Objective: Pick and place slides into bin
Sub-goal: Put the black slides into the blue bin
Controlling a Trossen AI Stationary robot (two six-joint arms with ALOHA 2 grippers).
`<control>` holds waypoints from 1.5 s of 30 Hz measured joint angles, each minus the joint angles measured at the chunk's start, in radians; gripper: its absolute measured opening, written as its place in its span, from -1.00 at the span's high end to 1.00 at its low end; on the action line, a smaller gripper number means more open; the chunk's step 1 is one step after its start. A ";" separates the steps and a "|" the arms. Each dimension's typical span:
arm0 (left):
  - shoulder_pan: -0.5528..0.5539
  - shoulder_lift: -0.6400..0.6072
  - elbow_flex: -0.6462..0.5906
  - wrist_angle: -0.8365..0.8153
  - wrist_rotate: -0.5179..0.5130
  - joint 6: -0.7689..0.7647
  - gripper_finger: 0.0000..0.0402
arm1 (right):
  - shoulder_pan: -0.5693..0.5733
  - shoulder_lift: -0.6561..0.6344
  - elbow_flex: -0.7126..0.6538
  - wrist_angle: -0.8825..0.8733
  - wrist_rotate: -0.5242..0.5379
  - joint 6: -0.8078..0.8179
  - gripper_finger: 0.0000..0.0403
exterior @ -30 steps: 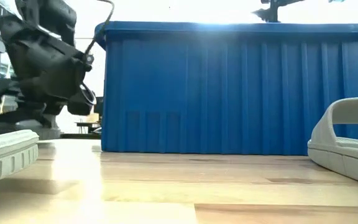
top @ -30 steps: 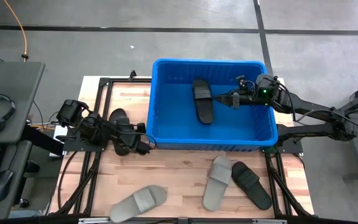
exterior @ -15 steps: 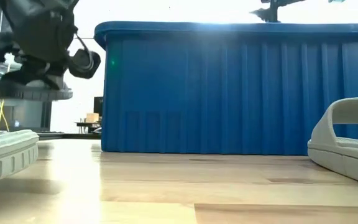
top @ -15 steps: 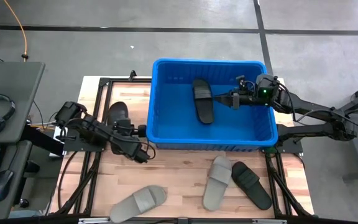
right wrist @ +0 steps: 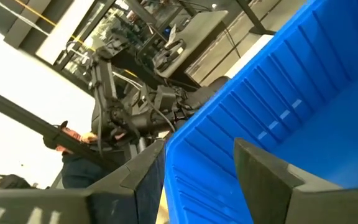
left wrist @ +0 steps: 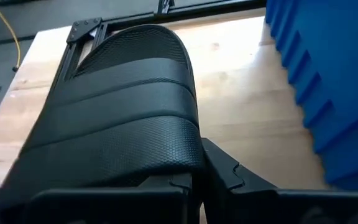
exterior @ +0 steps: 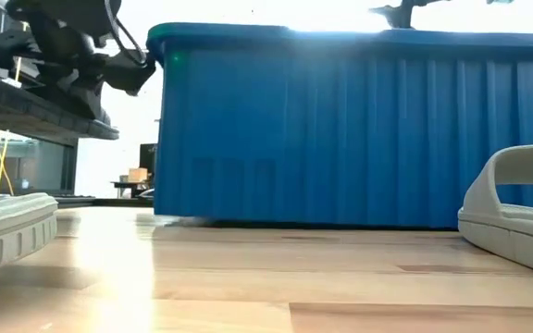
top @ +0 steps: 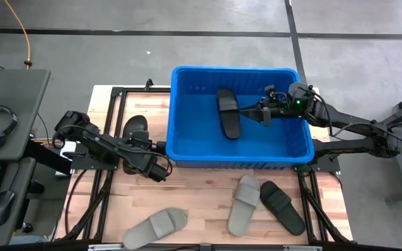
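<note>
Slides – one black slide [left wrist: 123, 118] clamped in the left pincer [top: 160, 169] beside the bin [top: 187, 150]; right pincer [top: 262, 111] stands apart inside it.

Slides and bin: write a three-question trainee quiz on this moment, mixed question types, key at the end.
1. True or false: the left gripper is shut on a black slide.
2. How many slides lie on the table in front of the bin?
A) two B) three C) four
3. Fill in: the right gripper hangs open over the ____, next to the black slide in the bin.

Key
1. True. The left wrist view shows it clamped at the slide's edge, beside the bin's left wall.
2. B. Two grey slides and one black slide on the table.
3. bin
</note>
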 joint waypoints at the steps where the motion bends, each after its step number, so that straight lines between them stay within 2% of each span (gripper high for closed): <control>1: 0.000 -0.008 -0.011 -0.003 0.005 0.005 0.98 | 0.000 0.000 0.000 0.000 -0.002 -0.007 0.11; 8: -0.021 -0.014 -0.062 0.000 0.078 0.112 0.98 | 0.000 0.000 0.000 0.000 -0.005 -0.027 0.11; 16: -0.151 -0.016 0.012 -0.002 0.113 0.209 0.98 | 0.000 0.000 0.000 0.000 -0.016 -0.028 0.11; 30: -0.377 -0.016 0.314 -0.002 0.171 0.398 0.99 | 0.000 0.000 0.000 0.000 -0.021 -0.053 0.11; 45: -0.499 -0.015 0.704 -0.003 0.177 0.561 0.99 | 0.000 0.000 0.000 0.062 -0.192 -0.045 0.11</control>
